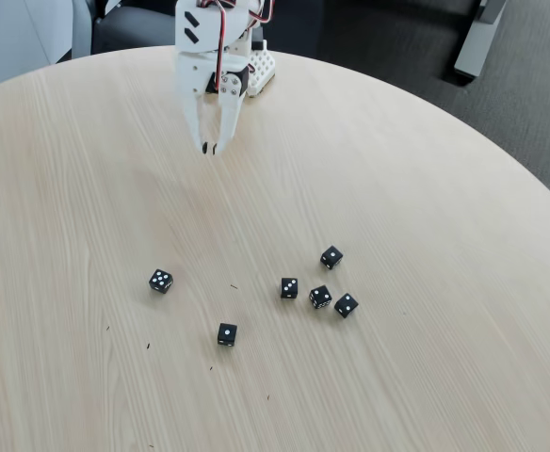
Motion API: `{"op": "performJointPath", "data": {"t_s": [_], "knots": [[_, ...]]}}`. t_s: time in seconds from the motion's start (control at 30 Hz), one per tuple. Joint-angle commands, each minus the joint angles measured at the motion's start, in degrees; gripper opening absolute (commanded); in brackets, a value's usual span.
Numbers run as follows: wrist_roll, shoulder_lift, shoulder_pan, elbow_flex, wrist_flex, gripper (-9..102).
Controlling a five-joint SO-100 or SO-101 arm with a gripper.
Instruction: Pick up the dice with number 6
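Several small black dice with white pips lie on the round wooden table (426, 188). The dice with number 6 (320, 297) sits apart on the left, its top face crowded with pips. My white gripper (209, 148) hangs at the far side of the table, well up and to the right of that die, pointing down. Its fingertips are slightly apart and hold nothing.
Around the two-pip die in the right-hand cluster lie other dice: one (289, 288) to its left, one (347, 304) to its right and one (331, 256) behind. The dice with number 6 and a one-pip die (227, 333) sit apart on the left. The table edge curves away at right.
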Motion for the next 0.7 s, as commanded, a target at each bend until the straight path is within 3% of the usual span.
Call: {"op": "performJointPath", "data": {"t_s": [0.0, 0.67], "knots": [[0.26, 0.35, 0.35, -0.26, 0.18, 5], [0.26, 0.35, 0.35, -0.26, 0.18, 5]]}}
